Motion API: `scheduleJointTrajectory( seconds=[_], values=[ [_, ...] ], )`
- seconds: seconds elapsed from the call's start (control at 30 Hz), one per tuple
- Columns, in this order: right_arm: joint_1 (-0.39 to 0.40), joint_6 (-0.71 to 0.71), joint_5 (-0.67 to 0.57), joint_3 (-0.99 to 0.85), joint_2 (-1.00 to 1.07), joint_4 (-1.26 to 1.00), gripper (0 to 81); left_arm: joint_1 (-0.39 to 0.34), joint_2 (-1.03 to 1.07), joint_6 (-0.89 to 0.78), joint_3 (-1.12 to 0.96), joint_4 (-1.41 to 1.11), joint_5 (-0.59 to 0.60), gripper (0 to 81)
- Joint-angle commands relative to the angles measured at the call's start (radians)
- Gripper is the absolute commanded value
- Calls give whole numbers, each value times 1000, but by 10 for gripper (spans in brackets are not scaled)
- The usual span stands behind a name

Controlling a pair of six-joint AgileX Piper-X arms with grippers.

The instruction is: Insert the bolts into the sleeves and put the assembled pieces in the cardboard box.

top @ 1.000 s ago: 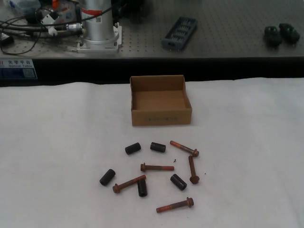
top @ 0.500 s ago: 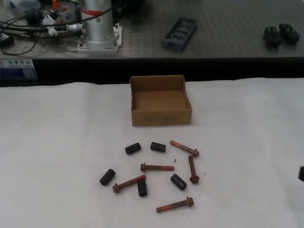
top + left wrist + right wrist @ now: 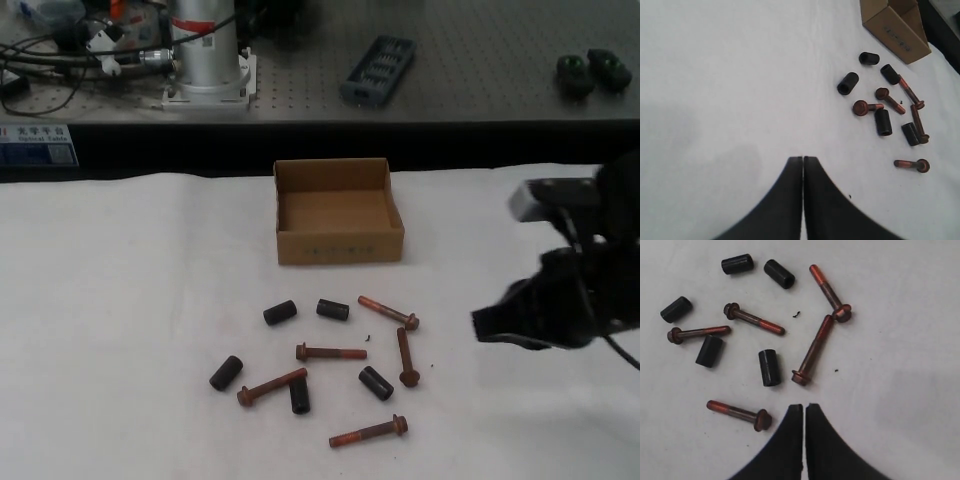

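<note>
Your right claw (image 3: 804, 406) is pinched closed on nothing, with rusty orange bolts (image 3: 817, 347) and stubby black sleeves (image 3: 769, 367) scattered loose just ahead of its tips. Your left claw (image 3: 803, 159) is clenched empty too. The open cardboard box (image 3: 340, 245) sits past the pile on white cloth (image 3: 120, 280), perforated metal bench (image 3: 480, 70) behind.

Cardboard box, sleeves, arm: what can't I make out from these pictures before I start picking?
- Cardboard box: in the high view its front wall hides the near floor; in the left wrist view the picture's edge cuts it off.
- Sleeves: bores too small and dark to see into, in high and wrist views.
- Arm: in the high view a dark blurred mass cut off by the right edge; its working end cannot be picked out.
</note>
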Motion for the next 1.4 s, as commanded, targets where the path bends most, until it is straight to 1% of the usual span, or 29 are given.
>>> scheduleJointTrajectory(
  seconds=[0.0,0.2,0.27,0.3,0.33,0.4,0.47,0.5,0.63,0.8,0.87,0.93,1.1,1.17,1.33,1.37],
  values=[
    [53,-20,13,-81,80,19,29,2,0,11,-10,2,-15,7],
    [133,-4,64,-186,201,36,27,2,0,11,-10,2,-15,7],
    [150,49,104,-225,239,56,8,2,0,11,-10,2,-15,7],
    [155,77,118,-241,255,60,16,2,0,11,-10,2,-15,7],
    [157,123,130,-261,276,64,60,2,0,11,-10,2,-15,7],
    [157,227,131,-302,317,65,173,2,0,11,-10,2,-15,7],
    [157,352,131,-339,355,60,298,2,0,11,-10,2,-15,7],
    [154,401,131,-353,370,59,324,2,0,11,-10,2,-15,7],
    [153,608,122,-397,428,26,324,2,0,11,-10,2,-15,7],
    [153,912,112,-399,471,-84,324,2,0,8,-10,2,-13,7],
    [150,996,108,-399,474,-111,326,2,0,8,-10,2,-13,7],
    [151,1051,109,-399,474,-138,326,2,0,8,-10,2,-13,7],
    [151,1091,102,-399,471,-183,326,2,0,8,-10,2,-10,7],
    [151,1156,104,-399,473,-194,326,2,0,8,-10,2,-10,7],
    [148,1437,201,-399,473,-185,326,2,0,8,-10,2,-10,7],
    [148,1467,216,-399,473,-181,326,2,0,8,-10,2,-10,7]
  ],
)
